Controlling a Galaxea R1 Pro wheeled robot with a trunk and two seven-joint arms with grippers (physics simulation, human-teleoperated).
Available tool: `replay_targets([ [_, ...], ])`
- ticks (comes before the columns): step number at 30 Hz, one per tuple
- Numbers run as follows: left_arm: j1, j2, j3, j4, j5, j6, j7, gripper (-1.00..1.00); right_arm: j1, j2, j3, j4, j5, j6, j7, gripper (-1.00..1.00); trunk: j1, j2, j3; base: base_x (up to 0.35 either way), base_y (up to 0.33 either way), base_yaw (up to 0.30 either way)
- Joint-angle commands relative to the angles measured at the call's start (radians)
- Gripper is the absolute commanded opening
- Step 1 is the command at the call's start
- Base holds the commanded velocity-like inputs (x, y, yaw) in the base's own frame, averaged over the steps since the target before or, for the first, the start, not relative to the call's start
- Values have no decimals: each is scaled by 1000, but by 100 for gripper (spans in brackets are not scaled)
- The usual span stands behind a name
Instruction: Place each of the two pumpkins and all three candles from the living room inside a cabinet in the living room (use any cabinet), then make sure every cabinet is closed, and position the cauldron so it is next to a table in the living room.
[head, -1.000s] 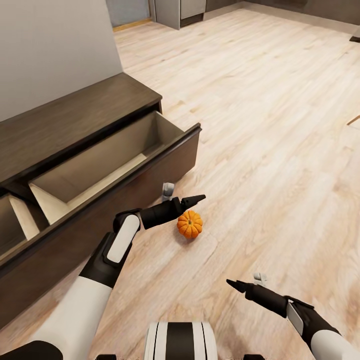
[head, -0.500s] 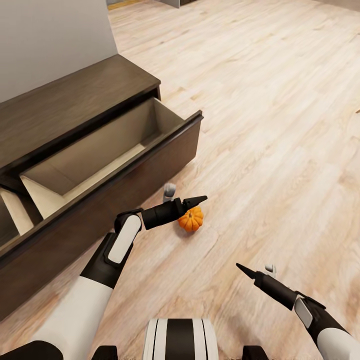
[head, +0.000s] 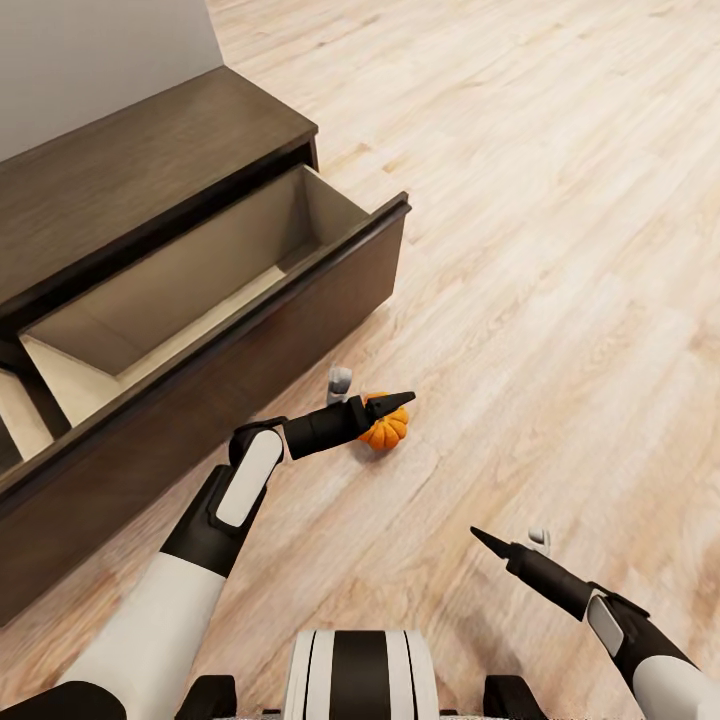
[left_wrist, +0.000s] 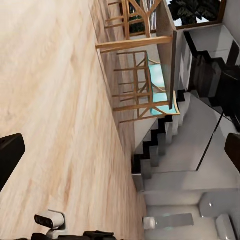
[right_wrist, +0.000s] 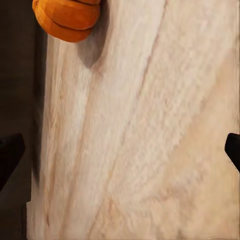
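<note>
The task stands at an early stage. One small, squat, ribbed orange pumpkin (head: 386, 427) lies on the pale wood-plank floor (head: 560, 300), just in front of the long, low dark-brown wooden cabinet (head: 150, 180), and is not yet stowed. The cabinet's wide pull-out drawer (head: 200, 300) stands open, and the visible part of its pale beige lining holds nothing. A second drawer at the near end also appears partly open. Judging from this, the stowing of pumpkins and candles, the closing of the drawers and the positioning of the cauldron all remain to be done.

The left gripper (head: 390, 402) reaches over the pumpkin, its dark tapered fingers above the fruit. In the left wrist view its jaws stand wide apart with nothing between them. The right gripper (head: 495, 545) hangs over bare floor, well apart from the pumpkin; the right wrist view shows its jaws spread and unloaded, with the pumpkin (right_wrist: 67, 20) ahead on the floor.

Materials: the pumpkin is matte and segmented. The cabinet has flat, dark wood-grain panels with square edges. The floor is smooth, light, streaked timber.
</note>
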Motion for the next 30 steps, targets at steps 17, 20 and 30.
replay_targets([
  [17, 73, 62, 14, 2, -12, -26, 2, 100, -23, -12, -5, -39, -2, 1, -52, 100, 2, -1, -15, -33, -97, 1],
  [20, 90, 65, 22, 0, -12, -26, 2, 100, -23, -8, -5, -56, -1, 2, -69, 100, 2, -1, -15, -33, -310, 147],
  [30, 97, 66, 26, 3, -11, -26, 0, 100, -23, -8, -4, -75, 1, 1, -104, 100, 2, -1, -15, 62, -316, 274],
])
